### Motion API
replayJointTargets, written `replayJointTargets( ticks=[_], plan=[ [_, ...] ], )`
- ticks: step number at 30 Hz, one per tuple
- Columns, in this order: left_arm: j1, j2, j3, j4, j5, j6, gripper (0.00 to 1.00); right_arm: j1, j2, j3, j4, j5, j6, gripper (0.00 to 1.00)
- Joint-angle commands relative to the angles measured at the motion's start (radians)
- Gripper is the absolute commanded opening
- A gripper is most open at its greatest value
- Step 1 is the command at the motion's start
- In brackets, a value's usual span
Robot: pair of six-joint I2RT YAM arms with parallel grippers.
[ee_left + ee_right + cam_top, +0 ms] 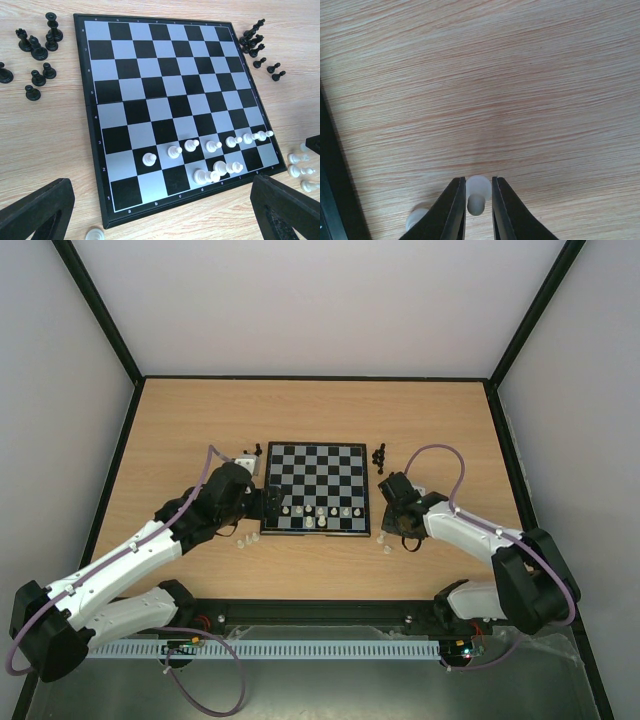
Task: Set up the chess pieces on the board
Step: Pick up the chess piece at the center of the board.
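The board (316,476) lies mid-table, with a row of pale chess pieces (190,145) on its second rank and two more (220,170) on the near rank. Black chess pieces stand off the board in clusters at its far left (37,47) and far right (255,42). My left gripper (160,210) hangs open over the board's near-left corner with nothing between its fingers. My right gripper (478,200) is down on the table right of the board. Its two fingers are closing around a pale chess piece (478,189) standing on the wood.
Another pale piece (415,218) lies just left of the right gripper's fingers, close to the board's black rim (330,190). More pale pieces (300,167) stand off the board's near-right corner. A few sit by the near-left corner.
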Motion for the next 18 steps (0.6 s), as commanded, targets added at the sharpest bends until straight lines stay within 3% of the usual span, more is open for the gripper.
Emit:
replayJointTargets(
  ticks=[1,18],
  plan=[
    [0.006,0.009,-0.011,0.002,-0.008,0.01,0.99,-0.007,0.017,0.003,-0.009,-0.005,-0.008,0.15],
    [0.011,0.031,-0.012,0.022,0.002,-0.006,0.99,-0.008,-0.018,0.066,-0.043,-0.001,-0.052,0.08]
  ],
)
